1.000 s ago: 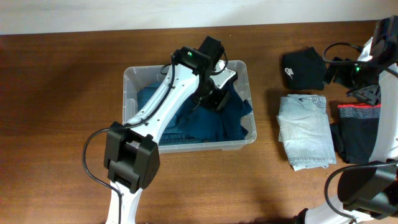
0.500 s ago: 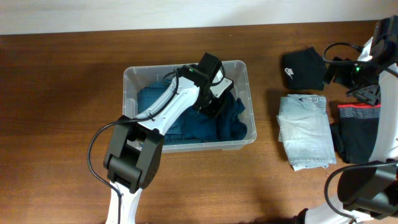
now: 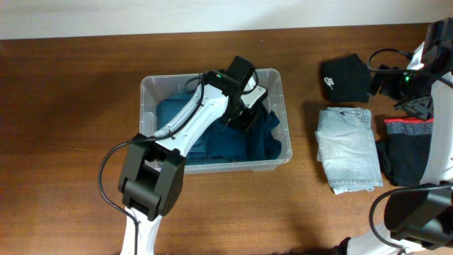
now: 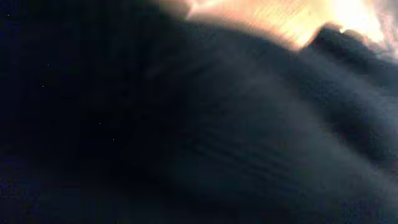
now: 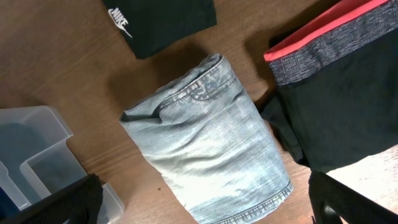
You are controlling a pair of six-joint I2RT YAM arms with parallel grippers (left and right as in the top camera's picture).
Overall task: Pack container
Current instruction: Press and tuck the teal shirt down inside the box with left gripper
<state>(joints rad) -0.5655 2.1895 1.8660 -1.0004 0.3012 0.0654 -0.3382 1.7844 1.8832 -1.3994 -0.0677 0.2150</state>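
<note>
The clear plastic container (image 3: 145, 106) stands at the table's middle and holds a dark blue garment (image 3: 212, 142). My left gripper (image 3: 245, 113) is down inside the container at its back right, pressed into the blue garment. The left wrist view shows mostly dark fabric (image 4: 236, 137), so its jaws are hidden. My right gripper (image 5: 205, 211) is open and empty, held above folded light denim jeans (image 5: 211, 149), which also show in the overhead view (image 3: 348, 149). A corner of the container shows in the right wrist view (image 5: 37, 143).
A black Nike garment (image 3: 345, 78) lies behind the jeans. A black garment with a red and grey waistband (image 3: 407, 152) lies at the right edge. The right arm (image 3: 417, 71) hangs over the far right. Bare wood lies left of the container.
My left gripper has dropped lower into the container's back right and the blue garment lies flatter there. The right arm has not moved.
</note>
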